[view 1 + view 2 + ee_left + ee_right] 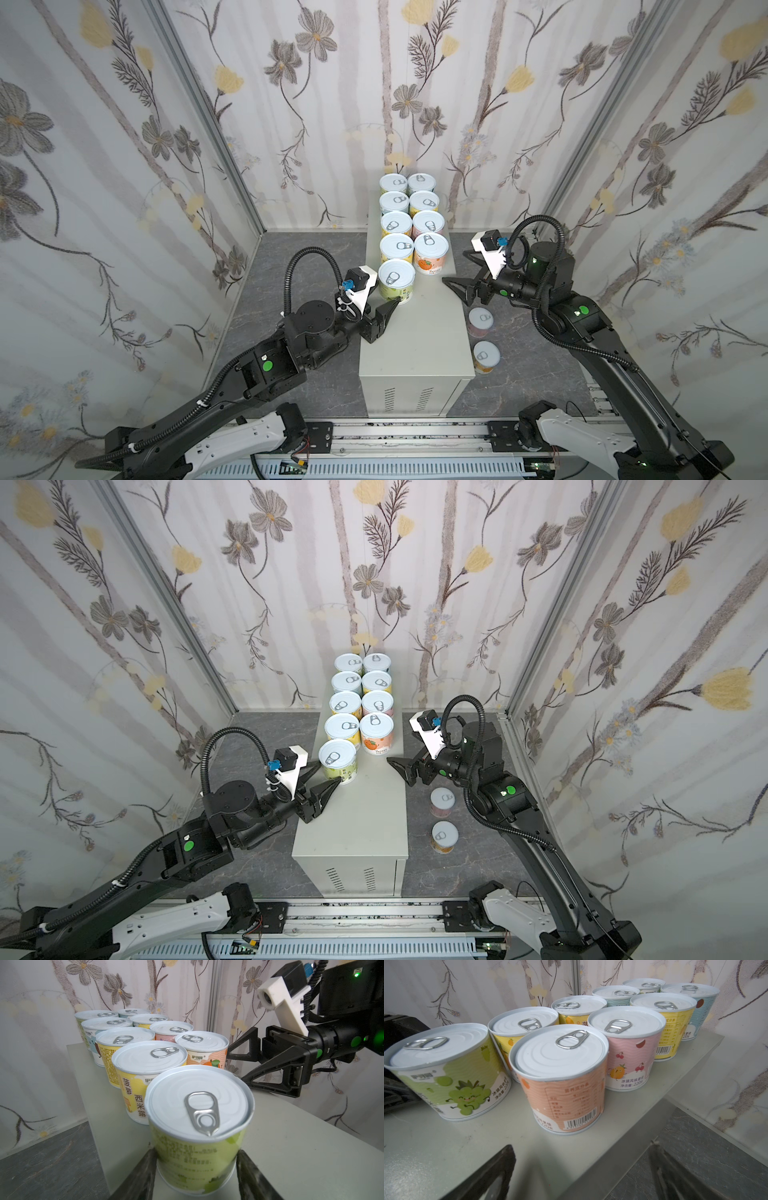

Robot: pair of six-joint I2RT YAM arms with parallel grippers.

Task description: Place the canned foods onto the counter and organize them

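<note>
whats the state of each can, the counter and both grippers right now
green can: upright on counter, in left jaws
left gripper: shut on green can
right gripper: open, empty
eight back cans: upright on counter, two rows of four
two floor cans: upright beside counter, not placed
counter: nine cans on top

The green can (452,1076) shows grapes, the pink can (627,1057) cherries; grey-beige counter (446,1147), dark marbled floor (695,1147).

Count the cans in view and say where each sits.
11 cans. Counter: left column five, the nearest can in the left gripper; right column four. Floor, right of the counter: two. Another may be hidden.
</note>
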